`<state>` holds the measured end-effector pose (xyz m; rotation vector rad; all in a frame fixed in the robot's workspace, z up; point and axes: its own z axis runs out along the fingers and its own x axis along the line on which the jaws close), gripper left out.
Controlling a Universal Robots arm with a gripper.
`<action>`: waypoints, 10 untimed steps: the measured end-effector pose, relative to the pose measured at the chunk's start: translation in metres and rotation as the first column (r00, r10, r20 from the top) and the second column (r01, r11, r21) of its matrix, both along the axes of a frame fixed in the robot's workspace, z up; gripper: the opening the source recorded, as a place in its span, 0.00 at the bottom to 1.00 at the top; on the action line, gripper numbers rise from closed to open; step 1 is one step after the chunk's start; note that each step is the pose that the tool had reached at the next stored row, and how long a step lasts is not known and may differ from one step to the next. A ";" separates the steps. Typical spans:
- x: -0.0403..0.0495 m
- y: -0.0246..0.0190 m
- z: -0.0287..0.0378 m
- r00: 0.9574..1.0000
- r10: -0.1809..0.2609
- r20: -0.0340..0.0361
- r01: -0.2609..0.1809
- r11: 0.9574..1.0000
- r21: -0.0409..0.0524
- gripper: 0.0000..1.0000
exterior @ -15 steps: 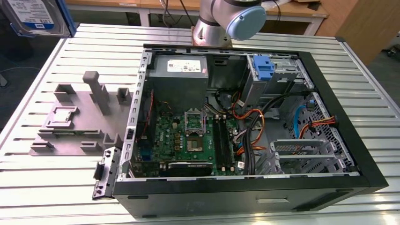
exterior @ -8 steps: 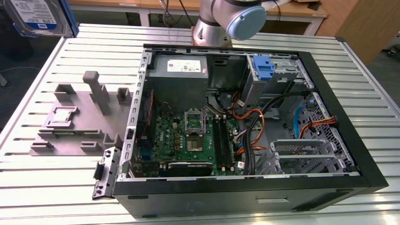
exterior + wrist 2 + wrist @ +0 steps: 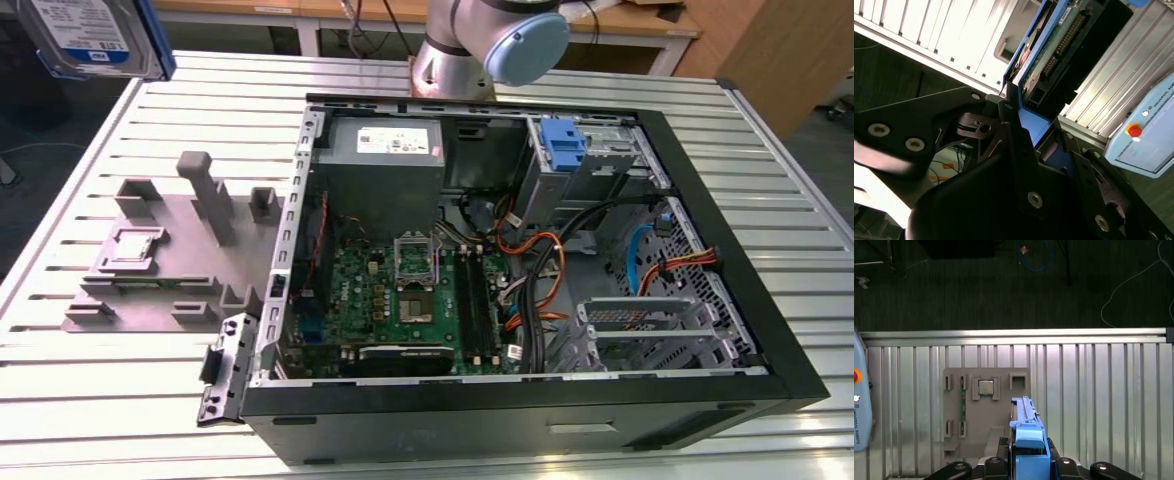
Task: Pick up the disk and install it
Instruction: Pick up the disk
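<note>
The disk (image 3: 87, 35), a silver drive with a blue-and-white label and blue rails, hangs high over the table's far corner at the exterior view's left. In the first wrist view its blue carrier (image 3: 1026, 437) stands edge-on between my black fingers, with my gripper (image 3: 1026, 462) shut on it. The second wrist view shows the disk's green circuit-board side (image 3: 1054, 45) and blue rail rising out of my gripper (image 3: 1036, 132). The open computer case (image 3: 747, 330) lies well off toward the exterior view's right of the disk.
Inside the case are a motherboard (image 3: 400, 290), cables, a grey power supply (image 3: 387, 145) and a blue caddy (image 3: 567, 150) in a drive bay. A grey fixture plate (image 3: 174, 260) lies on the slatted metal table (image 3: 747, 130). A teach pendant (image 3: 1149, 135) lies by the table.
</note>
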<state>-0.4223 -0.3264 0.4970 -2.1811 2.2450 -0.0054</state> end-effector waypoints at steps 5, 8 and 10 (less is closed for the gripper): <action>0.0050 0.0000 0.0000 1.000 0.000 0.000 0.000 1.000 0.000 0.37; 0.0082 0.0000 0.0000 1.000 0.000 0.000 0.000 1.000 0.000 0.37; 0.0102 0.0000 0.0000 1.000 0.000 0.000 0.000 1.000 0.000 0.37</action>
